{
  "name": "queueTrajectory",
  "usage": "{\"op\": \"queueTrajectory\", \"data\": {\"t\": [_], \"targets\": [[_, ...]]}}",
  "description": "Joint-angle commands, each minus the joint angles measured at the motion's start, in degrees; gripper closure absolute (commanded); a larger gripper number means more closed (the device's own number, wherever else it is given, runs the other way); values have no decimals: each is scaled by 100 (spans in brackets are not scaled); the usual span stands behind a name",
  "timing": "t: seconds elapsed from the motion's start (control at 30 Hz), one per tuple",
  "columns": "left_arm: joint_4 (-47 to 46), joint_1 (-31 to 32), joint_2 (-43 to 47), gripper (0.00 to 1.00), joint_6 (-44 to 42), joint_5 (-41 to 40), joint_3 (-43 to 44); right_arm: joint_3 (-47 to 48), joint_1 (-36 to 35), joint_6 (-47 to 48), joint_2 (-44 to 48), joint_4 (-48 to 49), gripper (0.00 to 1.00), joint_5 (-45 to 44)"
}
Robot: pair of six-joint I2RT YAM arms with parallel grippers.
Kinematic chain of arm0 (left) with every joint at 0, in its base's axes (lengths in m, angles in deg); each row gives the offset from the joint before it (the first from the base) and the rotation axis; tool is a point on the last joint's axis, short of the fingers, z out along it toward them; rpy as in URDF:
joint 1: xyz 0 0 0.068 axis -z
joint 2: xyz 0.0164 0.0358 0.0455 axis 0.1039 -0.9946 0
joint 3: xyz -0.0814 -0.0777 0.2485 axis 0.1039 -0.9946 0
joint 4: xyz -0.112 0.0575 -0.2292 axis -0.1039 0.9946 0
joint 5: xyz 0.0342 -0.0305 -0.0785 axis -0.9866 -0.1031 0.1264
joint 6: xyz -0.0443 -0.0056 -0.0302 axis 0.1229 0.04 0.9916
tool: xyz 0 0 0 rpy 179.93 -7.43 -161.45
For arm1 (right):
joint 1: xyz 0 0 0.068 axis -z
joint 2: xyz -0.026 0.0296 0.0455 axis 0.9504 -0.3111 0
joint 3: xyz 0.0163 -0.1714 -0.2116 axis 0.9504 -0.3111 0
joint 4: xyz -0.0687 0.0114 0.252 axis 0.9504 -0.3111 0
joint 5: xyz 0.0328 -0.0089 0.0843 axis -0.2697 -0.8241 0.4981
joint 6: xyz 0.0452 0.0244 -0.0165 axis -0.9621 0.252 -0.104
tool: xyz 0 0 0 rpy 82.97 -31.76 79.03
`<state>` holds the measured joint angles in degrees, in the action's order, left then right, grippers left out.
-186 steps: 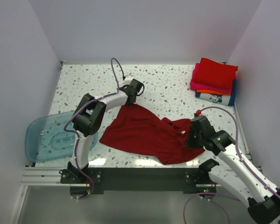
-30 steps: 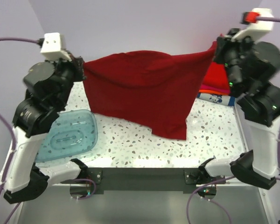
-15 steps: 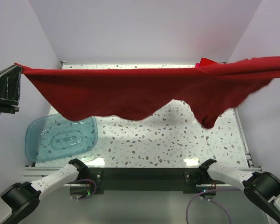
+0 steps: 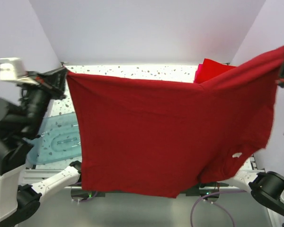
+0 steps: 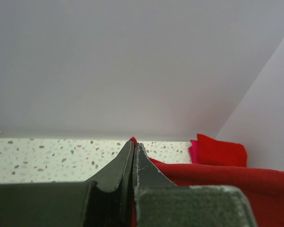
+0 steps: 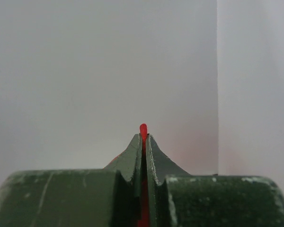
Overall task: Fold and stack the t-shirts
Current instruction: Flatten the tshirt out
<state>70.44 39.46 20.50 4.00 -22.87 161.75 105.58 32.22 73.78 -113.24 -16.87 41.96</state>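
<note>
Dark red cloth, the unfolded t-shirt [image 4: 165,137], is held stretched above the desk [image 4: 132,70], one top corner pinched by the left gripper [image 5: 134,147], the other by the right gripper [image 6: 143,138], presumably to be laid flat for folding. The folded stack [image 4: 213,68] and the blue tub [image 4: 57,142] are partly hidden behind it.

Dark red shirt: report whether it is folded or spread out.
Spread out. The shirt hangs as one flat sheet, its top corners pinched in the shut left claw and right claw.
</note>
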Motion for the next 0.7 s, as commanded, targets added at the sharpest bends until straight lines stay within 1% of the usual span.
{"op": "queueTrajectory", "data": {"t": [0.0, 0.03, 0.07, 0.1, 0.13, 0.17, 0.2, 0.23, 0.27, 0.3, 0.33, 0.37, 0.4, 0.43, 0.47, 0.5, 0.53, 0.57, 0.6, 0.63, 0.67], "targets": [[-908, -19, -73, 100, -321, -706, -1037, -804, -33, 519, -217, 803, 100, -367], [-1092, -19, -100, 100, -357, -794, -1304, -1337, -33, 571, -278, 1178, 100, -385], [-1468, -19, -222, 100, -409, -890, -1585, -1595, -33, 668, -349, 1373, 100, -438], [-1646, -19, -327, 100, -549, -1205, -2075, -2050, -33, 721, -428, 1576, 100, -490], [-1857, -27, -459, 100, -629, -1390, -2315, -2237, -24, 756, -524, 1952, 100, -508], [-2242, -62, -817, 100, -760, -1514, -2648, -2404, 106, 696, -812, 2069, 100, -343], [-2524, -263, -1299, 100, -796, -1533, -2729, -2606, 656, 95, -1233, 2070, 100, 398], [-2527, -421, -1304, 100, -797, -1446, -2791, -2617, 1096, 89, -1237, 1896, 100, 406], [-2797, -632, -1835, 100, -814, -1297, -2827, -2608, 1484, -729, -1768, 1772, 100, 1241], [-2939, -1077, -2127, 100, -753, -1087, -2792, -2608, 1757, -929, -2121, 1797, 100, 1467], [-3114, -1317, -2435, 100, -753, -998, -2740, -2512, 2030, -1027, -2464, 1893, 100, 1608], [-3212, -1528, -3090, 99, -692, -910, -2626, -2337, 2102, -1132, -3259, 1885, 100, 1758], [-3265, -1678, -3436, 90, -674, -891, -2268, -1787, 2172, -1133, -3659, 1859, 100, 2142], [-3274, -1862, -3797, 76, -708, -891, -2021, -1399, 2277, -1307, -4063, 1659, 100, 2233], [-3144, -1925, -4427, 44, -735, -891, -1488, -917, 2339, -1518, -4563, 1439, 93, 2408], [-3090, -1952, -4694, 29, -761, -909, -1247, 280, 2418, -1676, -5438, 1132, 49, 2775], [-3037, -1952, -4905, 13, -788, -883, -1036, 954, 2550, -1817, -5969, 390, 28, 2935], [-2889, -1952, -5203, 0, -805, -874, -851, 1552, 2603, -2088, -6340, 17, 2, 3015], [-2835, -1952, -5276, 0, -753, -856, -632, 1976, 2630, -2187, -6744, -248, 2, 3068], [-2800, -1943, -5303, 0, -735, -839, -595, 2058, 2639, -2240, -6713, -381, 1, 3199], [-2808, -1943, -5225, 0, -683, -812, -673, 1720, 2639, -2284, -6565, -243, 1, 3288]]}}
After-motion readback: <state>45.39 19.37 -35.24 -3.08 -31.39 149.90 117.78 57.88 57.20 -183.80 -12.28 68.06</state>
